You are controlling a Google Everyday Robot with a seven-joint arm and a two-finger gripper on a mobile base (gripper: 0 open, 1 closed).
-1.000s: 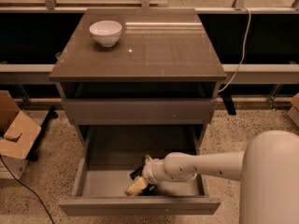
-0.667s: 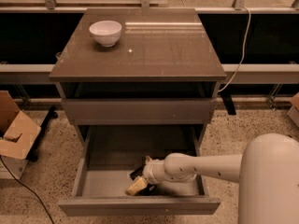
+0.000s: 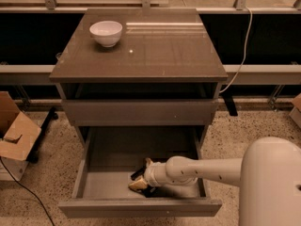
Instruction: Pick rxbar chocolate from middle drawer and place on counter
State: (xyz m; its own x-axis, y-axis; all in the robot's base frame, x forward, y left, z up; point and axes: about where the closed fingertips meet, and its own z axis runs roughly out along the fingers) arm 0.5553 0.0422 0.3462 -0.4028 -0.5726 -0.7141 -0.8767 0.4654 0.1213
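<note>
End effector [image 3: 141, 181]: down inside the open middle drawer [image 3: 106, 185], low over the drawer floor near the front panel, a little left of centre. Arm [image 3: 207, 170] reaches in from the right, roughly level.

State of end effector: apart but closing; cannot tell whether it is clamped on anything, as its tip is turned away and partly masked by the wrist.

Rxbar chocolate [image 3: 138, 174]: only a dark sliver shows right at the tip of the end effector, on the drawer floor. Taken to be the bar, not certain. Neither contact nor grip can be confirmed.

Change over the last second: the end effector has begun closing and sunk a little. End effector and arm sit in nearly the same spot in the drawer as in both earlier frames, and the dark sliver has not shifted. Drawer is pulled out by the same amount.

Reading: a closing end effector at the bar suggests the grasp itself is under way. No lift has begun.

Tabletop [image 3: 155, 55]: carries only the white bowl [image 3: 106, 33] at its rear left. No bar there, so the placing step is not yet done. Free surface remains to the right of the bowl.

Upper drawer front [image 3: 141, 112] is closed and overhangs the rear of the open drawer. Judged risk: clipping it on the way up.
</note>
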